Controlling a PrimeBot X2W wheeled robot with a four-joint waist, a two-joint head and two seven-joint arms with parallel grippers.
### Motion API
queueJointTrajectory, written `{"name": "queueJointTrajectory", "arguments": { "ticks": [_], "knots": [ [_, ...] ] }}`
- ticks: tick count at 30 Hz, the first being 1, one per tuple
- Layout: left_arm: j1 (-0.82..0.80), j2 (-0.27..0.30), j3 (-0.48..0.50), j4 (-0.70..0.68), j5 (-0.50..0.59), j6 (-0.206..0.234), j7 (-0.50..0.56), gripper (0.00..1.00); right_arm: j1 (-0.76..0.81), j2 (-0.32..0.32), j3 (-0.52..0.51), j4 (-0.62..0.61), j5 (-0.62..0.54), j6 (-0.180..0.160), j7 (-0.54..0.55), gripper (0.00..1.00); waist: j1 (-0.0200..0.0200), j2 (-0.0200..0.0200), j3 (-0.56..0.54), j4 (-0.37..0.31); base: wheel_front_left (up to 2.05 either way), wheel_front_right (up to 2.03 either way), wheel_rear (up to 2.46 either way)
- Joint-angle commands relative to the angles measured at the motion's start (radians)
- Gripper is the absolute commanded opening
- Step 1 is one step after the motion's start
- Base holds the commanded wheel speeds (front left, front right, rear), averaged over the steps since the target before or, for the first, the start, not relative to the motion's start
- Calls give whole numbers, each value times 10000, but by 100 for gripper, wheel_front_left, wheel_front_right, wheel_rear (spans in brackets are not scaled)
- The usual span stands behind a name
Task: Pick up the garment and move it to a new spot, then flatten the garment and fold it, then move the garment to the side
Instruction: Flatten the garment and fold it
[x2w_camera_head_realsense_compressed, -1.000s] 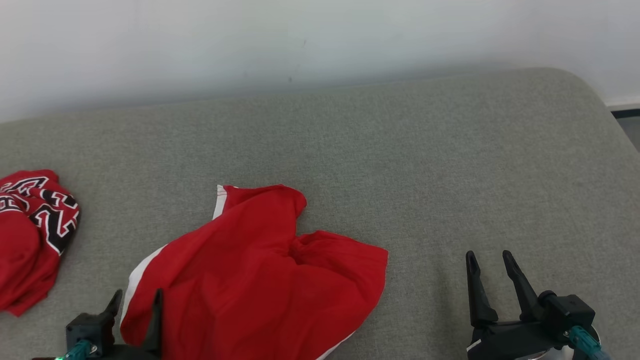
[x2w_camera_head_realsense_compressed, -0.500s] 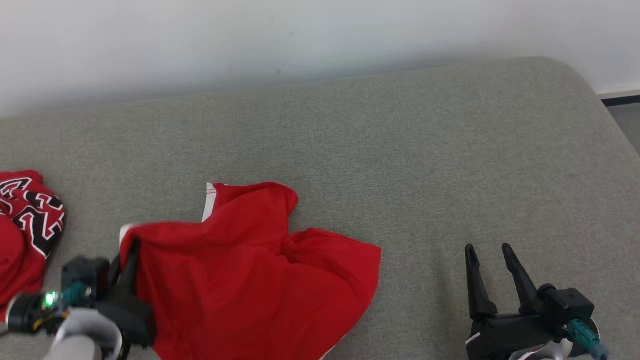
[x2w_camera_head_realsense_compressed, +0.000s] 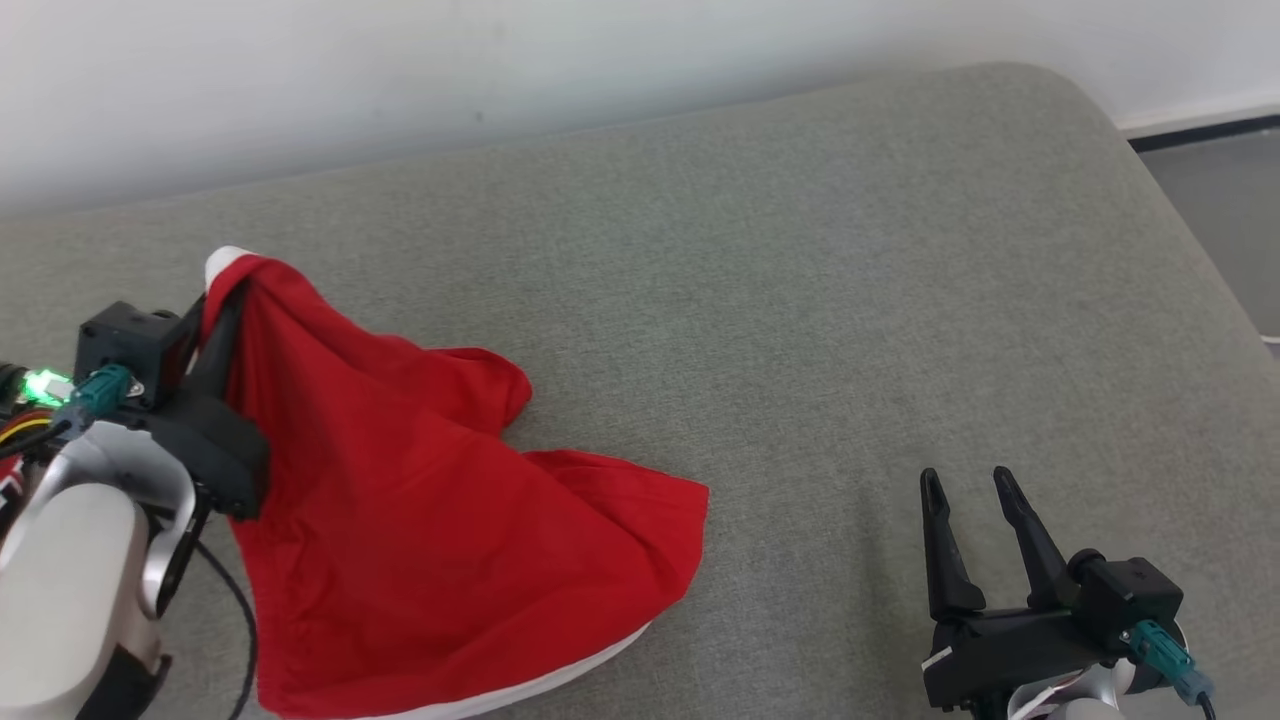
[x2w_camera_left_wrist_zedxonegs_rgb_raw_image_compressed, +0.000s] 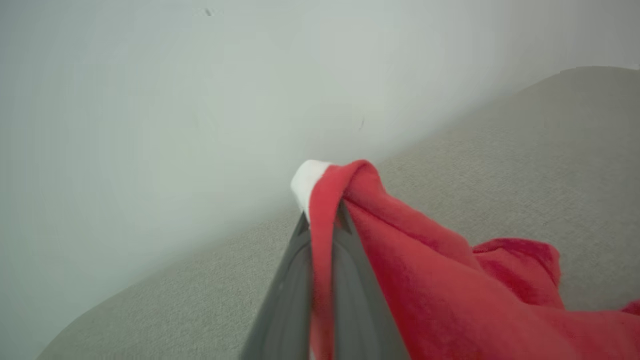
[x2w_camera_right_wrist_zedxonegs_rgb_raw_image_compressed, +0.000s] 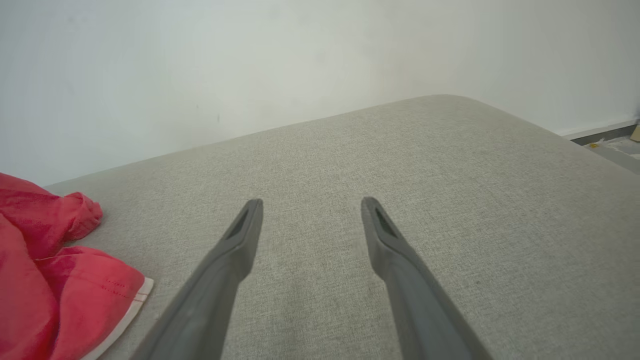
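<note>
The garment (x2w_camera_head_realsense_compressed: 430, 520) is red cloth with white trim, lying crumpled at the left of the grey cushion. My left gripper (x2w_camera_head_realsense_compressed: 222, 288) is shut on its upper left corner and holds that corner raised, so the cloth hangs down from the fingers to the cushion. In the left wrist view the red cloth (x2w_camera_left_wrist_zedxonegs_rgb_raw_image_compressed: 450, 280) drapes over and between the two closed fingers (x2w_camera_left_wrist_zedxonegs_rgb_raw_image_compressed: 287, 290), with a white edge at the tip. My right gripper (x2w_camera_head_realsense_compressed: 965, 485) stands open over bare cushion at the lower right, well apart from the garment (x2w_camera_right_wrist_zedxonegs_rgb_raw_image_compressed: 55, 280); its open tips (x2w_camera_right_wrist_zedxonegs_rgb_raw_image_compressed: 310, 205) have nothing between them.
The grey cushion (x2w_camera_head_realsense_compressed: 820, 300) runs back to a white wall (x2w_camera_head_realsense_compressed: 500, 60) and rounds off at the right, where the floor (x2w_camera_head_realsense_compressed: 1215, 190) shows. Bare cushion lies between the garment and my right gripper.
My left gripper has shut on the garment's left edge and lifted it up and away from me, pulling the cloth into a peak. The camera has shifted; the right gripper has stayed open.
</note>
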Motion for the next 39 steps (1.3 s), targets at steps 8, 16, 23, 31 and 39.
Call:
{"name": "queueJointTrajectory", "arguments": {
  "ticks": [8,16,23,31,39],
  "knots": [
    [-323,209,-53,1794,6,-36,-618,100,-145,-9,39,-42,80,-22,-46,100,-2,-1,294,-461,0,0,0],
    [-108,-265,40,2132,-371,25,-1779,100,148,-11,-129,14,-157,-22,-29,100,-2,-1,-450,210,0,0,0],
    [724,-496,393,940,-622,403,-2166,100,417,-11,-188,31,-281,-22,-30,100,-2,-1,-963,971,0,0,0],
    [2217,-733,877,-813,-761,1020,-2252,100,620,-11,-261,37,-364,-22,-29,100,-2,-1,-1270,1575,0,0,0],
    [4595,-1476,1710,-3075,-369,1533,-2249,100,804,-11,-302,-46,-428,-23,48,100,-2,-1,-1480,2032,0,0,0]
  ]
}}
